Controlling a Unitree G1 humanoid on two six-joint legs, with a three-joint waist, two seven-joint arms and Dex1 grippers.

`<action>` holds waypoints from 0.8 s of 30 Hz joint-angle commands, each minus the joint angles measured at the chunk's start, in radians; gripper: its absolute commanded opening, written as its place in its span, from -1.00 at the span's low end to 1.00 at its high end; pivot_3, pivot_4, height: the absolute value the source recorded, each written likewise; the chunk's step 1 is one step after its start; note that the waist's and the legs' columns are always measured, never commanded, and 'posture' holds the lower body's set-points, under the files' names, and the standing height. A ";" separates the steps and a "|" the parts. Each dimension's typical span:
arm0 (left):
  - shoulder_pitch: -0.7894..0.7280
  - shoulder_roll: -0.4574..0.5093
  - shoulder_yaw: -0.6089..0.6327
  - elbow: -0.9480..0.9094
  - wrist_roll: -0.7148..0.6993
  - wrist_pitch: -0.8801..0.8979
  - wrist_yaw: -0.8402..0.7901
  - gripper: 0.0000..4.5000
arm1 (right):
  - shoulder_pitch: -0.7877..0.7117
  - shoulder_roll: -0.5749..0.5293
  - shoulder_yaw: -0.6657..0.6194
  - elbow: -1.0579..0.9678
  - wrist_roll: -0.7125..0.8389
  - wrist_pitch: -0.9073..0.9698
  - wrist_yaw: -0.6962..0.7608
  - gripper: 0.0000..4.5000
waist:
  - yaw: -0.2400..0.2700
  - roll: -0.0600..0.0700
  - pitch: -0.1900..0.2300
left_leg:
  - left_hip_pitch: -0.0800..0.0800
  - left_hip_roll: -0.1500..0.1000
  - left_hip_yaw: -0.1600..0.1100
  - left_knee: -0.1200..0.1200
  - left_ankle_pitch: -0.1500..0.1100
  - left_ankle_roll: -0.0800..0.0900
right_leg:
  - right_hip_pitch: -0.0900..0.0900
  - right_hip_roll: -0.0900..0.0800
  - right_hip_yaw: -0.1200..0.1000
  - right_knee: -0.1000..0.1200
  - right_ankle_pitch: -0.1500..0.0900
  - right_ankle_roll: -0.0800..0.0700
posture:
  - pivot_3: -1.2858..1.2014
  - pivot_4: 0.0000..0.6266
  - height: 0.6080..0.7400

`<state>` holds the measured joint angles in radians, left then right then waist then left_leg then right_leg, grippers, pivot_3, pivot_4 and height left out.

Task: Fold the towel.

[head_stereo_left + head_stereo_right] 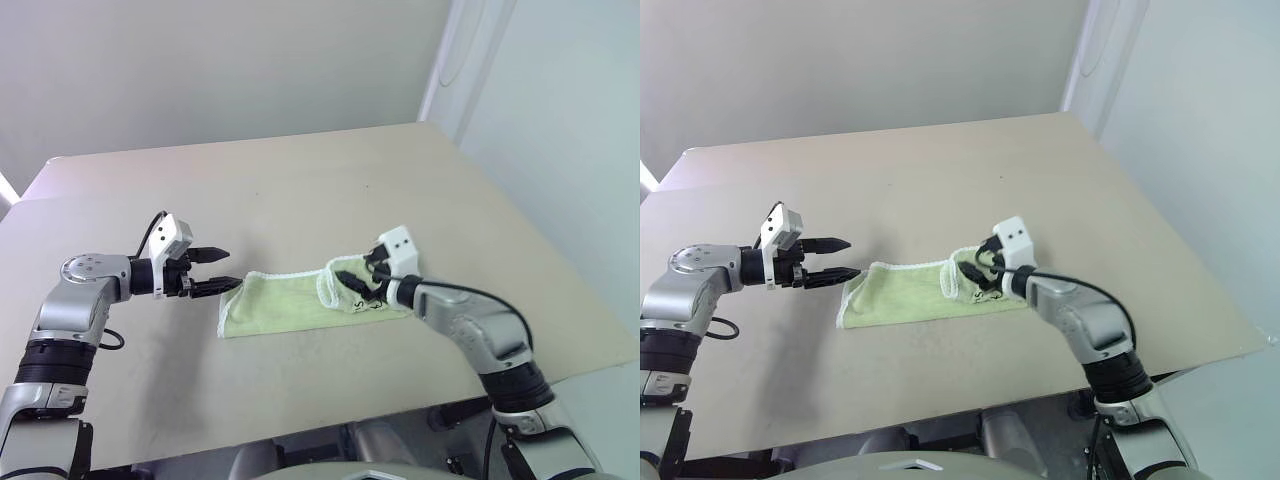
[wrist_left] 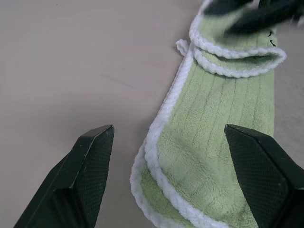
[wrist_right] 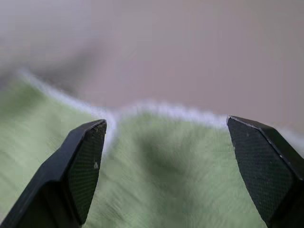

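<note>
The towel [image 1: 300,300] lies low on the bench [image 1: 300,180], a narrow green strip already doubled lengthwise, its right end turned back over itself in a loose flap. At about 4 o'clock of the strip, the right claw [image 1: 358,284] hangs over that flap with fingers spread wide and nothing between them, probably having just laid the end down. At 9 o'clock, the left claw [image 1: 222,270] stands just off the towel's left end, also wide and empty, placed, I judge, to take that end for the next fold.
</note>
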<state>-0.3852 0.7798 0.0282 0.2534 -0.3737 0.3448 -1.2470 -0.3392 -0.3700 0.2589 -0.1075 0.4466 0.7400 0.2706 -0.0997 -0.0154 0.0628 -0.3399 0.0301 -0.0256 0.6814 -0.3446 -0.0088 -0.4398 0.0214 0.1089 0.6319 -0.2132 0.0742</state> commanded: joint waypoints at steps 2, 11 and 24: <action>0.020 0.045 0.054 -0.053 -0.031 0.036 -0.006 0.74 | 0.004 0.035 0.043 0.056 -0.138 -0.071 -0.023 0.88 | -0.001 0.000 0.000 | 0.000 0.000 0.000 0.000 0.000 0.000 | 0.000 0.000 0.000 0.000 0.001 0.001 | 0.03 -1.00 0.57; 0.058 0.169 0.054 -0.067 -0.063 0.368 0.025 0.74 | -0.045 0.064 -0.165 -0.125 0.008 0.058 0.047 0.88 | -0.001 -0.001 0.000 | 0.001 0.000 -0.001 0.001 0.000 0.000 | 0.001 0.000 0.000 0.001 -0.001 -0.001 | 0.03 -1.00 0.57; 0.047 0.087 -0.027 -0.106 -0.173 0.882 0.137 0.74 | -0.082 0.171 -0.330 -0.199 0.164 0.266 -0.026 0.88 | 0.000 0.001 -0.001 | 0.001 0.000 -0.004 0.001 0.000 0.000 | 0.001 0.000 -0.003 0.001 0.001 0.001 | 0.03 -1.00 0.57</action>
<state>-0.3368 0.8732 0.0105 0.1626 -0.5217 1.1671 -1.1230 -0.4045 -0.2114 -0.0349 -0.2727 0.5787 0.9991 0.2530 -0.0992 -0.0145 0.0620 -0.3389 0.0299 -0.0291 0.6820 -0.3445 -0.0089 -0.4384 0.0213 0.1063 0.6331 -0.2123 0.0750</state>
